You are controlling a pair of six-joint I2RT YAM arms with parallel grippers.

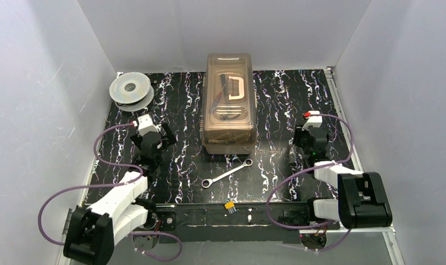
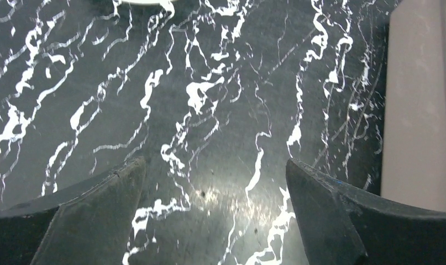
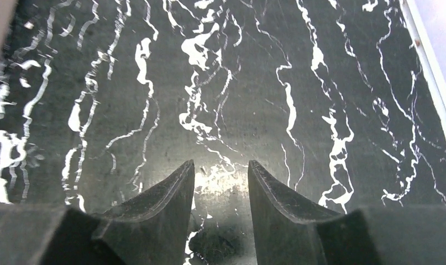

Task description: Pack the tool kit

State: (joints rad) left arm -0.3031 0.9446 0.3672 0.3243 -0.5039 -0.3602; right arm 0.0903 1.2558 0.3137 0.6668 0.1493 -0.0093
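Tan plastic and shut tight, the toolbox (image 1: 229, 105) stands at the middle back of the bench (image 1: 287, 99), its smoky lid (image 1: 229, 69) down over tools dimly seen inside. One wrench (image 1: 227, 173) lies loose on the bench just in front of the box, slanted, between the two arms. A small yellow piece (image 1: 230, 206) sits at the near edge; I cannot tell what it is. A grey spool (image 1: 131, 88) rests at the back left.

The left end effector (image 2: 215, 165) is spread wide over bare bench beside the box's left wall, gripping nothing. The right end effector (image 3: 220, 165) has its fingers only narrowly parted, also empty, low over the bench to the right of the box.

Packing looks barely begun at this stage: the wrench is out and the lid is closed. The next move probably calls for opening the lid, so one arm must find its catch or edge. Otherwise an arm should turn back toward the wrench, which lies flat and thin and will need a low, square pinch across its shaft.
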